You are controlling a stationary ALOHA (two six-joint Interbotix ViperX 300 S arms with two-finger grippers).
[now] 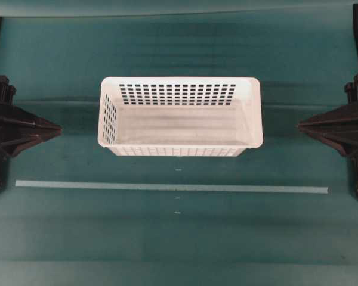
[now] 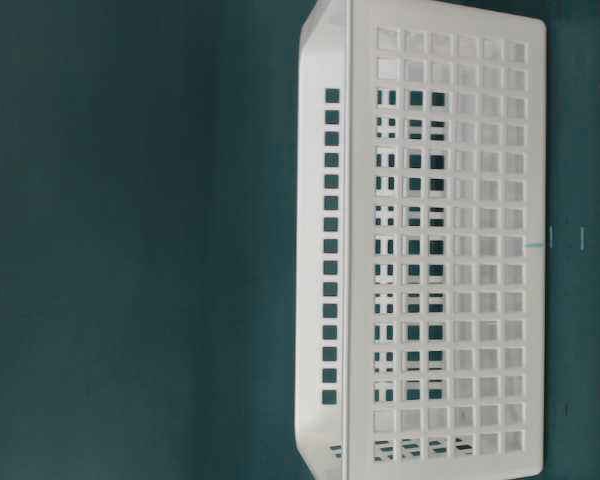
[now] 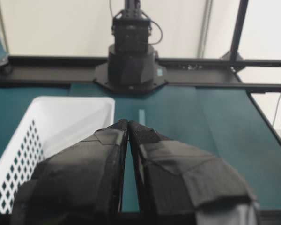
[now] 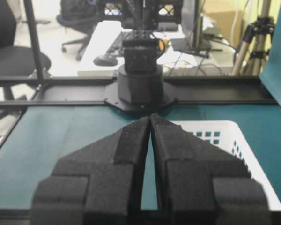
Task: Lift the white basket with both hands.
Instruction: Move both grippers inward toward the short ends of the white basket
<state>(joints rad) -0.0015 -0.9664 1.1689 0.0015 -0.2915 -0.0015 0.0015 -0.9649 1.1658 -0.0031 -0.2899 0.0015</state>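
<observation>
The large rectangular white perforated plastic basket [image 1: 180,117] sits mid-worktop [image 1: 77,232], its long axis running left-right. The black left pincer [image 1: 58,127] and right pincer [image 1: 299,126] flank its short ends, both narrowed shut, empty, about equally distant.

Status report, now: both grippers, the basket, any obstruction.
Left gripper and right gripper shut, empty, parked well clear of either end. White basket upright on the table, empty, untouched. Nothing between grippers and basket.

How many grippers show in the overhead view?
2: the left gripper at the left edge and the right gripper at the right edge, both apart from the white basket.
</observation>
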